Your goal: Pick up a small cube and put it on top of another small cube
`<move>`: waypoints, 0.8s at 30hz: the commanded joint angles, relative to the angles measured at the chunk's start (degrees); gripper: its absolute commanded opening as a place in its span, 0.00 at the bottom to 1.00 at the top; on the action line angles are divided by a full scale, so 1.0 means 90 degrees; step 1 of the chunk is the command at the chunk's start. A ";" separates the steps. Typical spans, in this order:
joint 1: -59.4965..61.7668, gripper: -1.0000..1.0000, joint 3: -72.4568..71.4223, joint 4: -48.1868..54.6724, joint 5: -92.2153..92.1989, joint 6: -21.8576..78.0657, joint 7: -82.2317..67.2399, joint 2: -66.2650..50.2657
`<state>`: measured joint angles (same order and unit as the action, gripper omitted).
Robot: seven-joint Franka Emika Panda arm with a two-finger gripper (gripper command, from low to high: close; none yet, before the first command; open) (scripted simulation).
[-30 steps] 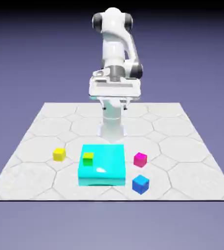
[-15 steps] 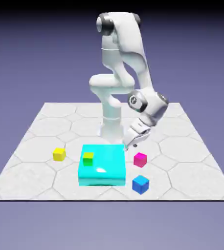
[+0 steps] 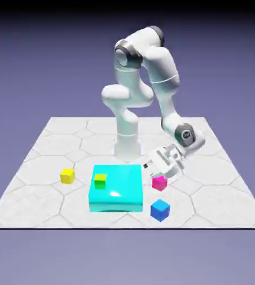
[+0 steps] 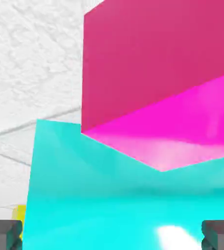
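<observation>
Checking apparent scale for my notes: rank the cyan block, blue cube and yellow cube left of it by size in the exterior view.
1. Cyan block
2. Blue cube
3. Yellow cube

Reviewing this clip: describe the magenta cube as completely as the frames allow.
The magenta cube is small, plain and sharp-edged, with a smooth, seemingly matte surface and a brighter pink top face. It has no visible markings or separate parts. It sits flat on the pale tabletop, turned at an angle, between the turquoise block on the exterior view's left and the robot's hand above. The blue cube is nearer the camera. The open claw isn't gripping it; whether the hand touches it, I cannot tell.
</observation>
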<state>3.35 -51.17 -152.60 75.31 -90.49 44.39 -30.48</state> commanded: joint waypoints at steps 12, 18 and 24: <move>0.0418 0.50 -0.0972 -0.0420 0.2901 0.2429 -0.0379 -0.2247; 0.1471 0.50 -0.0955 -0.0483 0.4404 0.3603 -0.1018 -0.3631; 0.2524 0.50 -0.0937 -0.0545 0.5906 0.4777 -0.1657 -0.5014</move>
<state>26.06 -59.60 -157.51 128.47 -47.50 29.47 -75.60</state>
